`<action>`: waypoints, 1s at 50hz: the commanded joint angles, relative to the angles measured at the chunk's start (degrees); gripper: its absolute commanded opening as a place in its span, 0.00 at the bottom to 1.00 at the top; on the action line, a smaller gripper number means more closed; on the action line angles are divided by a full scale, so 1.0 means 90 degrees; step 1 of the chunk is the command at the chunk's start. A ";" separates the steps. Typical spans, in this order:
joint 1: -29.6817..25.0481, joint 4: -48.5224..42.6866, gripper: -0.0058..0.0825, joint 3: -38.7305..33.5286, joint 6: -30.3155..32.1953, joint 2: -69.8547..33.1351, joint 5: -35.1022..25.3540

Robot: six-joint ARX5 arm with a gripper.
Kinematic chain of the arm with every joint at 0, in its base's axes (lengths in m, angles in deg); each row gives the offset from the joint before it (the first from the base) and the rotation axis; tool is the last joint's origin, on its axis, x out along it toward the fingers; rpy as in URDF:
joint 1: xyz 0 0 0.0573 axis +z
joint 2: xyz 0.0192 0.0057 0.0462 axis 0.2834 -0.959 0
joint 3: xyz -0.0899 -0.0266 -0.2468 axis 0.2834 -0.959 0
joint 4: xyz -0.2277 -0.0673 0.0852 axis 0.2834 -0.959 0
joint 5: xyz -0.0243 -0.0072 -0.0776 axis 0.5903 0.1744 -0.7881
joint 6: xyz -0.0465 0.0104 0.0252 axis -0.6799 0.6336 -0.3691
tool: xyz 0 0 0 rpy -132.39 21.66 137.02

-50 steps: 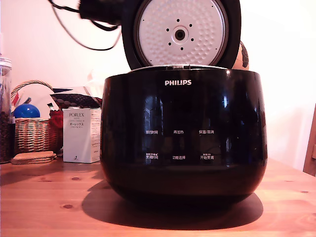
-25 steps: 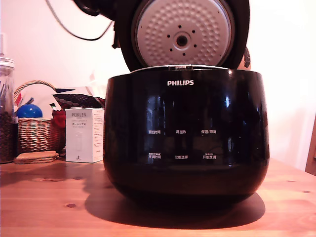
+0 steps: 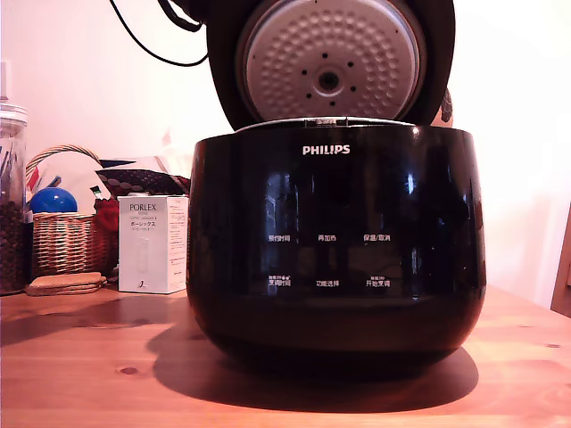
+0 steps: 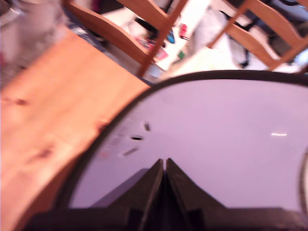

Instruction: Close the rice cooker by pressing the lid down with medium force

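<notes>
Philips rice cooker (image 3: 335, 241) centred on wooden surface (image 3: 89, 357) | lid (image 3: 330, 62) raised above cooker's rear rim, dimpled inner disc facing forward | gripper (image 4: 164, 166) jaws together against lid's outer face, presenting a blunt pushing tip.

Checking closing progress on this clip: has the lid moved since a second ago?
Yes. The lid has tipped forward and down: its dimpled inner disc looks larger, and its vent hub sits nearer the rice cooker rim. It is not yet shut.
</notes>
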 commanded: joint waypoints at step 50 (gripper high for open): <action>-0.0335 0.2531 0.04 -0.3793 -0.0168 0.2395 0.1401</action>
